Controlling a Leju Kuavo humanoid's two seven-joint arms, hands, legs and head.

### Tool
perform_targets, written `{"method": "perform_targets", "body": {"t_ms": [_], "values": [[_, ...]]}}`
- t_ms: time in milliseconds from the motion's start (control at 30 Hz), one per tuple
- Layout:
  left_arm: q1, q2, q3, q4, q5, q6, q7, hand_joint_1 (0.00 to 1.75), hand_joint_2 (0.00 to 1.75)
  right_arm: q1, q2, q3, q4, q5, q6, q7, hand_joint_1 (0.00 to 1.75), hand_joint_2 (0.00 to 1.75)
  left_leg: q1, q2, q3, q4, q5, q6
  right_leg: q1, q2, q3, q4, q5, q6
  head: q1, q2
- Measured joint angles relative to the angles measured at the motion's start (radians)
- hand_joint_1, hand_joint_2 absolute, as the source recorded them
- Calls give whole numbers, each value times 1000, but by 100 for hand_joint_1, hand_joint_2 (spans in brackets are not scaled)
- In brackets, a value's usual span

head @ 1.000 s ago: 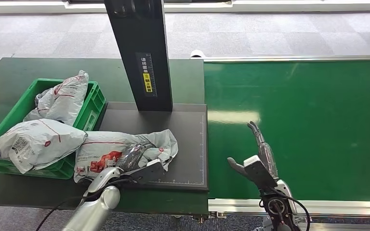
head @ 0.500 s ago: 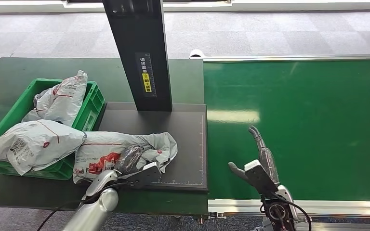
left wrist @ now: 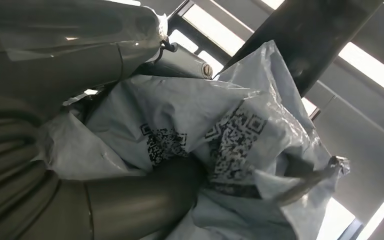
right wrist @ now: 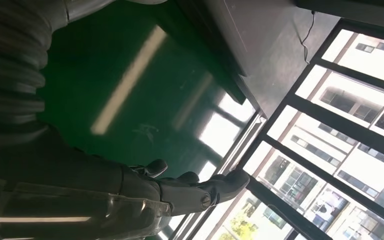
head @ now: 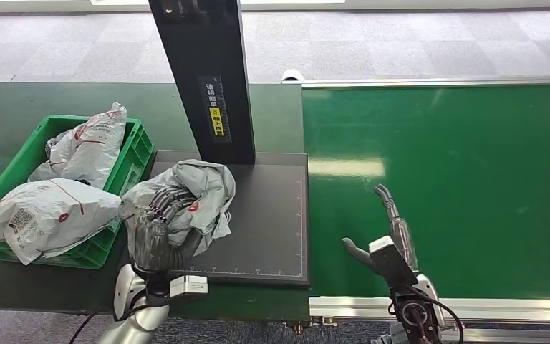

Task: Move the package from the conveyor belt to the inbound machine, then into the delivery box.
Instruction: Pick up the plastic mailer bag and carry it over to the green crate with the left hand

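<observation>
A crumpled grey package (head: 199, 192) with red print hangs lifted over the left part of the dark inbound machine platform (head: 265, 222). My left hand (head: 156, 231) grips it from below, fingers wrapped into the plastic. The left wrist view brings the package (left wrist: 220, 135) up close, with its QR labels, held in my left hand (left wrist: 105, 200). Over the near edge of the green conveyor belt (head: 458, 179) my right hand (head: 387, 240) is open and holds nothing; the right wrist view has the same hand (right wrist: 180, 190) with fingers stretched out. The green delivery box (head: 125, 165) stands left of the platform.
Two grey packages (head: 86, 143) (head: 46, 215) lie in the green box. The machine's black column (head: 204, 79) rises at the back of the platform. The dark green table (head: 14, 107) carries the box. The belt's metal rail (head: 473, 308) runs along the near edge.
My left hand has lifted the package off the platform and bunched it up, moving it slightly back and left. The right hand stays over the belt's near edge.
</observation>
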State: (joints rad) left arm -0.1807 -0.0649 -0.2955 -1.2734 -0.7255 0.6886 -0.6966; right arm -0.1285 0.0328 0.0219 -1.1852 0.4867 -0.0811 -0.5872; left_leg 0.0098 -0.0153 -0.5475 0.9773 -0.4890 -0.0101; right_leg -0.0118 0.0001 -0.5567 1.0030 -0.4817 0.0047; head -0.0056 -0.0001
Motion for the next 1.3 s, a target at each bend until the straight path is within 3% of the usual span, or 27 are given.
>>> {"method": "perform_targets", "body": {"t_ms": [300,733,900,1300], "values": [[35,0,-17,-122,-56,5,-1,175,0,-7,0,5,14,-8,-6,-1,0,175,0,0,-1,0,0,0,0,0,-1,0,0,0,0,0],[71,-128,105,-564,16,9,-1,175,0,-55,-2,43,82,-49,-41,-21,0,175,0,0,-1,0,0,0,0,0,-2,0,0,0,0,0],[58,-151,142,-681,-73,9,-1,175,0,-52,-8,55,91,-62,-53,-24,0,175,0,0,-2,0,0,0,0,0,-2,0,0,0,0,0],[39,-156,167,-765,-105,9,-1,175,0,-46,-17,68,92,-65,-55,-27,0,175,0,1,-1,0,0,0,0,0,-2,0,0,0,0,0]]}}
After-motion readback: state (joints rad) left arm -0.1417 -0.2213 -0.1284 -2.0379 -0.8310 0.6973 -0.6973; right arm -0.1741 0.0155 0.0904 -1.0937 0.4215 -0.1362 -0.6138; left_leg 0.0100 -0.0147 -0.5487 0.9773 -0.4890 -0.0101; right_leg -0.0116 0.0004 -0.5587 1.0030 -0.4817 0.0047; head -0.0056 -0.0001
